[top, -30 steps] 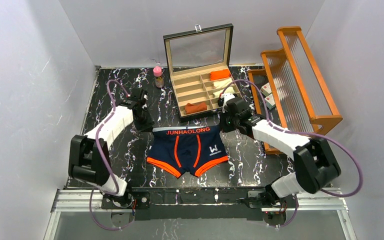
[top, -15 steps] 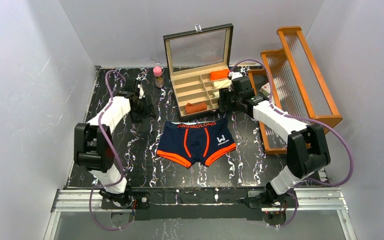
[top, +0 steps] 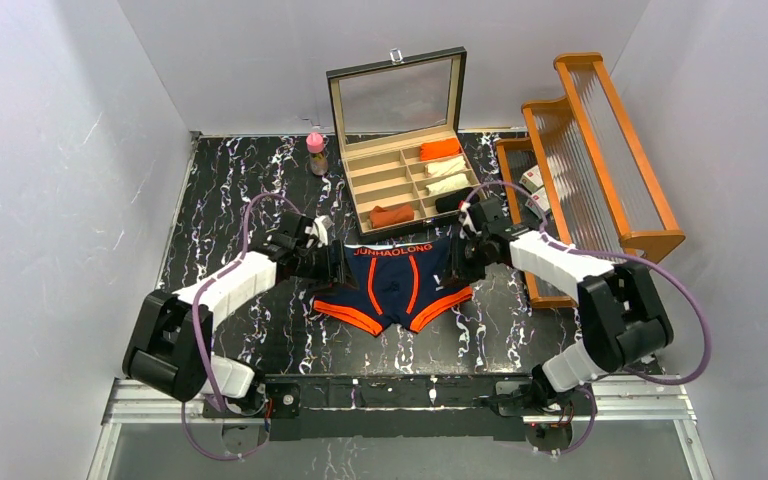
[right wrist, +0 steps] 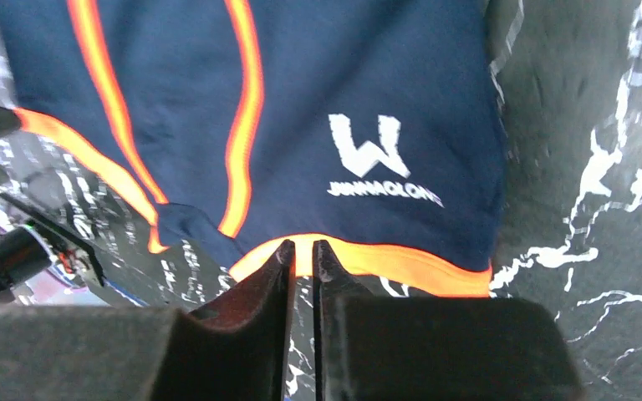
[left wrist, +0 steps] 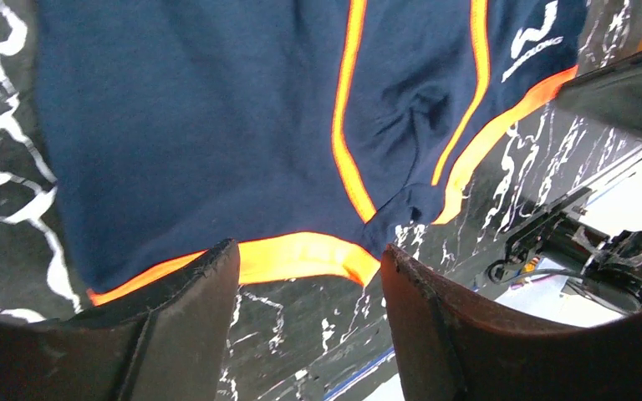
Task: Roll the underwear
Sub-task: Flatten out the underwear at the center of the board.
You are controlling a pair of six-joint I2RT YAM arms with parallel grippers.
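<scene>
One garment is left to roll, I judge: the navy underwear lies flat and unrolled at the middle of the table, with its waistband toward 12 o'clock. The rust-orange underwear sits bundled in the box, at 12 o'clock of the navy one. My left claw stands wide and empty at the cloth's 9 o'clock. My right claw is at its 3 o'clock, narrowed to a slit with nothing visible inside. Half a second ago both claws were farther toward 12 o'clock, away from the cloth; the cloth itself has not moved since.
</scene>
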